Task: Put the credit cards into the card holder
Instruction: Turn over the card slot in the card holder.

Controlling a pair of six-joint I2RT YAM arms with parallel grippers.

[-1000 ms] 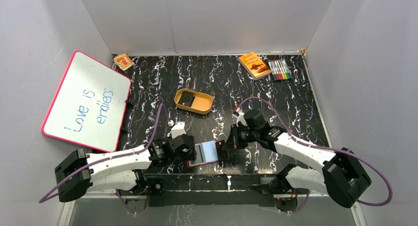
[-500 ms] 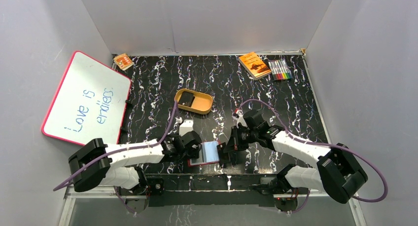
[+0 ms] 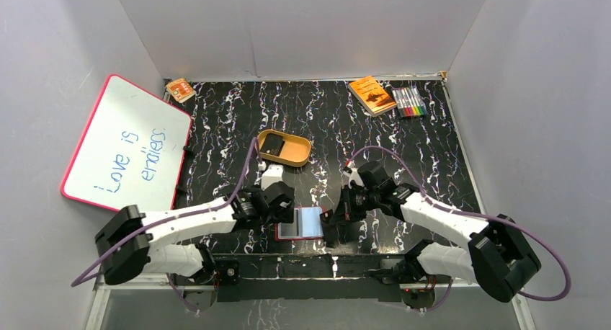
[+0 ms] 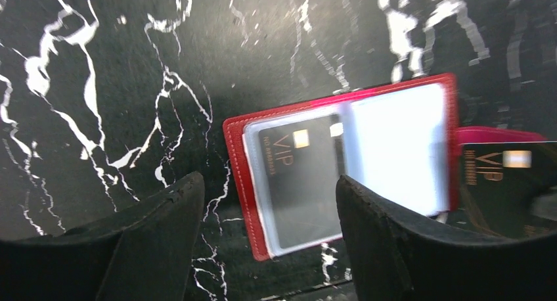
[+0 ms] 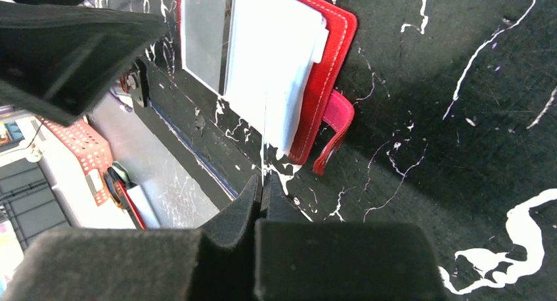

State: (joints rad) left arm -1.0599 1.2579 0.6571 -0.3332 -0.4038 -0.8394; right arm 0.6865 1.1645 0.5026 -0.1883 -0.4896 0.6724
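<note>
We see the small red leather-like folding card holder (image 3: 301, 223) lying open on the black white-veined marble table (image 3: 403, 150), close to its near edge, between the two arms; one thin black credit card (image 4: 299, 176) marked VIP already sits in the clear pocket nearer the left arm. The right gripper (image 5: 263, 183) has its jaws clenched on a second black card (image 4: 506, 183) — seen edge-on from the right wrist, it stands by the holder's right edge, near the pink snap tab (image 5: 335, 127). The left gripper (image 4: 269, 202) hovers over the holder's left side, jaws released and spread, nothing between them; a third black card (image 3: 271, 147) lies in the tan oval dish (image 3: 299, 155) — well apart, farther back on the table.
</note>
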